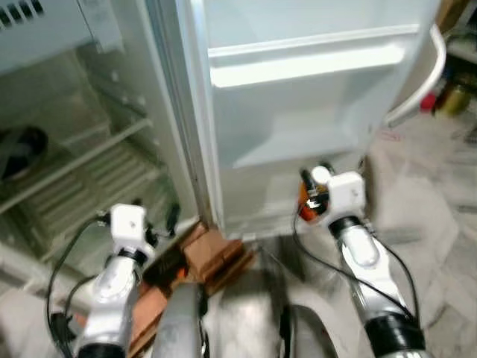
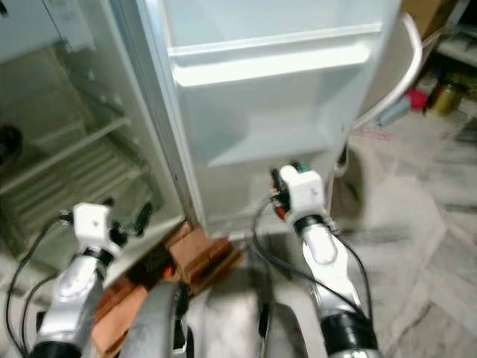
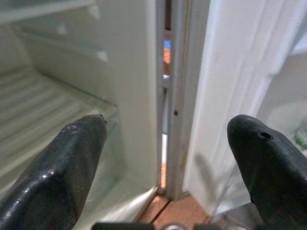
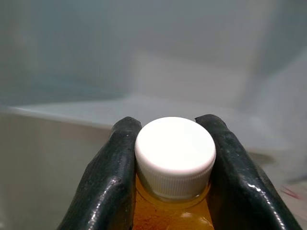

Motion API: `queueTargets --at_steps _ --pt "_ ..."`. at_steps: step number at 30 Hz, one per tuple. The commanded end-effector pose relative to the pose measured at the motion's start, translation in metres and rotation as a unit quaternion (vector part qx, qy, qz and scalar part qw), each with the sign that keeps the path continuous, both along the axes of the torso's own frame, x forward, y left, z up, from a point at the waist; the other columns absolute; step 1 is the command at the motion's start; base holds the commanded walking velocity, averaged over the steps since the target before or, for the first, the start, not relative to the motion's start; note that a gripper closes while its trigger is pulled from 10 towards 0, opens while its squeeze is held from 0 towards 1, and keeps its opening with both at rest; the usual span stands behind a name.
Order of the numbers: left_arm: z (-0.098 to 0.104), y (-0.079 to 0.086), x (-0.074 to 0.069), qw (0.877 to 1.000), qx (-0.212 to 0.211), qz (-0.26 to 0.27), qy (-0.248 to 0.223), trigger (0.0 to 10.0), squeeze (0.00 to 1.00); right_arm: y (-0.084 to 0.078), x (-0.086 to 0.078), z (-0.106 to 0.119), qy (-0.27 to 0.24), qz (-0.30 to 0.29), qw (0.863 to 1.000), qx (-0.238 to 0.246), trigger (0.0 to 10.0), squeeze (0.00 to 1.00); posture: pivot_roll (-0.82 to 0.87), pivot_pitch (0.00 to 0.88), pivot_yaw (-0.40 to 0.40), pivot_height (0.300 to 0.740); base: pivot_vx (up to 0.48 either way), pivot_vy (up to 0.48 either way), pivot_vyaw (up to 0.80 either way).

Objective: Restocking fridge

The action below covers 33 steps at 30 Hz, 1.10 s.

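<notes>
Bottle (image 4: 173,191) with white cap and orange contents is clamped at the neck by the right gripper (image 4: 173,158), arm raised toward the open fridge door (image 1: 298,112). Left gripper (image 3: 168,158) is held spread open at the fridge's lower shelf (image 1: 82,183).

Your right gripper (image 4: 173,158) hides most of the bottle (image 4: 174,152) below its cap; a dark object (image 1: 21,149) on the fridge shelf (image 1: 89,160) is blurred and cropped, unidentifiable.
</notes>
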<state>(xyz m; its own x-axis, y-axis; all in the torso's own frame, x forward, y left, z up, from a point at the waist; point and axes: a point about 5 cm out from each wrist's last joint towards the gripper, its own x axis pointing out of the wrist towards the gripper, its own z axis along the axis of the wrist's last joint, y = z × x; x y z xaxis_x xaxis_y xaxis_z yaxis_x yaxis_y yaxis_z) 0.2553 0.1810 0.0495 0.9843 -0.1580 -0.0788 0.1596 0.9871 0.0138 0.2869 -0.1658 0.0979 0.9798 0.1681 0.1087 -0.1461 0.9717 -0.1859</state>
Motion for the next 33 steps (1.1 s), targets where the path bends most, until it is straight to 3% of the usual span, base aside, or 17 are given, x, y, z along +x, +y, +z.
queueTargets --at_steps 1,14,19,33 --pt "0.000 0.011 -0.001 1.000 0.012 0.016 0.002 10.0 0.00 0.012 0.003 0.009 -0.019 0.019 1.000 0.007 10.0 0.00 0.05 0.055 -0.003 0.620 0.000 0.000 0.00" --pt "0.000 0.013 -0.001 1.000 0.012 0.027 0.005 10.0 0.00 0.014 0.002 0.007 -0.014 0.029 0.999 0.012 10.0 0.00 0.06 0.063 -0.016 0.620 0.000 0.000 0.00" --pt "-0.001 0.021 -0.005 0.999 0.011 0.050 0.005 10.0 0.00 0.016 0.002 0.008 -0.010 0.044 0.999 0.018 10.0 0.00 0.07 0.075 -0.037 0.620 0.000 0.000 0.00" --pt "-0.001 0.027 -0.008 0.997 0.016 0.070 0.004 10.0 0.00 0.020 0.010 0.013 -0.016 0.058 0.998 0.019 10.0 0.00 0.08 0.085 -0.049 0.561 0.000 0.000 0.00"
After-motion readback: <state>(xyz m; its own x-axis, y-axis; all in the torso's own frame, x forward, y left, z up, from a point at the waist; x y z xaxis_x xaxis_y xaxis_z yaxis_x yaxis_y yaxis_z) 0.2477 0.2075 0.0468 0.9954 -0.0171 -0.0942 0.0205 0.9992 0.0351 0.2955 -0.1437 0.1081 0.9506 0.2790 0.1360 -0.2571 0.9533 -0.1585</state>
